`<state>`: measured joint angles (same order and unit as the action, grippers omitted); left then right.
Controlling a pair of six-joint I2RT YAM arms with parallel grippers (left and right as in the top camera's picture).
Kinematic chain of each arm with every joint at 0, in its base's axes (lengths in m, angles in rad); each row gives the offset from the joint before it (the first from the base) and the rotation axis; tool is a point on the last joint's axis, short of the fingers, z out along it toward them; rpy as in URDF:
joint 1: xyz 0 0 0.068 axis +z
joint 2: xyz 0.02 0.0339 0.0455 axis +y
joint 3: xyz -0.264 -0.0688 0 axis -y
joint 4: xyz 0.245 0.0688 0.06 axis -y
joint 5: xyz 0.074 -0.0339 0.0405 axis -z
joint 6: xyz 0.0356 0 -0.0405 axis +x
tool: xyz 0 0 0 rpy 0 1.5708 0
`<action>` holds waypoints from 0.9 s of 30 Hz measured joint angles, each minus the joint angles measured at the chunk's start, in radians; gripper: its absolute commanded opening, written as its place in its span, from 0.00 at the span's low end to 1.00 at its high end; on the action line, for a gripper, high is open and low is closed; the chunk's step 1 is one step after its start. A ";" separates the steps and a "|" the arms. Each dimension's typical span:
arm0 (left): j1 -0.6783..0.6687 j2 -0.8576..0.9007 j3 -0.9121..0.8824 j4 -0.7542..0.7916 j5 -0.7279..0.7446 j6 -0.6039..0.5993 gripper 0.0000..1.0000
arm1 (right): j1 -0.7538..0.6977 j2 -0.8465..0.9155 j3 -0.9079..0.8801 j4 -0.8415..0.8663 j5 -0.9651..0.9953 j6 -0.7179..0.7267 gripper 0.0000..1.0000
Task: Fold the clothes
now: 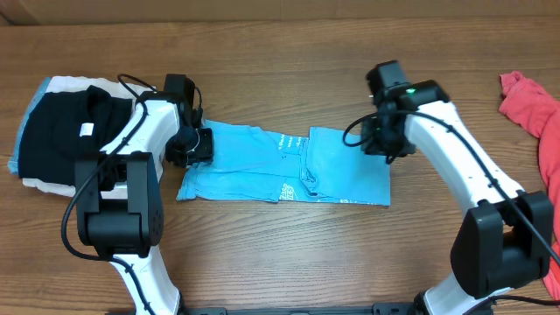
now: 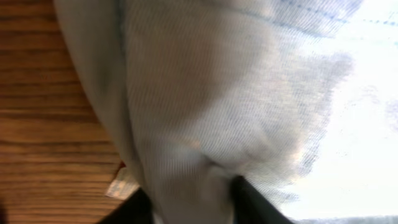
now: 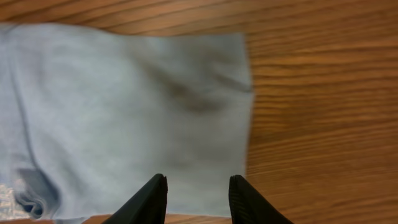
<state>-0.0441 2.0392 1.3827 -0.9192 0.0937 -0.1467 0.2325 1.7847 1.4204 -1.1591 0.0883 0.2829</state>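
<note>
The clothes, a light blue T-shirt [image 1: 289, 166], lie as a long flat band across the middle of the table. My left gripper [image 1: 199, 147] is at the shirt's left end. In the left wrist view the pale cloth [image 2: 205, 93] fills the frame and a bunch of it sits between the two dark fingers of that gripper [image 2: 193, 202]. My right gripper [image 1: 385, 144] hovers at the shirt's upper right corner. Seen from the right wrist, that gripper [image 3: 198, 199] stands open over the flat cloth [image 3: 124, 106] near its right edge, with nothing between the fingers.
A stack of folded garments with a black one [image 1: 61, 131] on top lies at the far left. A coral-red garment [image 1: 534, 114] lies at the right edge. A small white tag [image 2: 121, 185] shows on the wood beside the left fingers.
</note>
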 measured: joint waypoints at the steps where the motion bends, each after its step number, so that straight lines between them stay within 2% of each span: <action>1: 0.000 0.001 0.000 0.000 0.006 0.008 0.26 | -0.017 0.000 0.000 -0.006 0.002 0.003 0.36; 4: 0.000 0.002 0.000 0.000 0.024 0.025 0.23 | -0.057 0.000 0.000 -0.018 0.005 0.009 0.35; 8: 0.000 0.004 0.000 0.003 0.053 0.051 0.04 | -0.106 0.000 0.000 -0.034 0.005 0.013 0.34; 18: 0.021 0.005 0.033 -0.058 0.065 0.073 0.04 | -0.165 0.000 0.000 -0.047 0.006 0.013 0.34; 27: 0.130 0.005 0.246 -0.208 0.049 0.093 0.04 | -0.217 0.000 0.000 -0.057 0.005 0.013 0.33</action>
<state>0.0860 2.0441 1.6283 -1.1271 0.1429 -0.0536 0.0158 1.7851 1.4204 -1.2163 0.0937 0.2955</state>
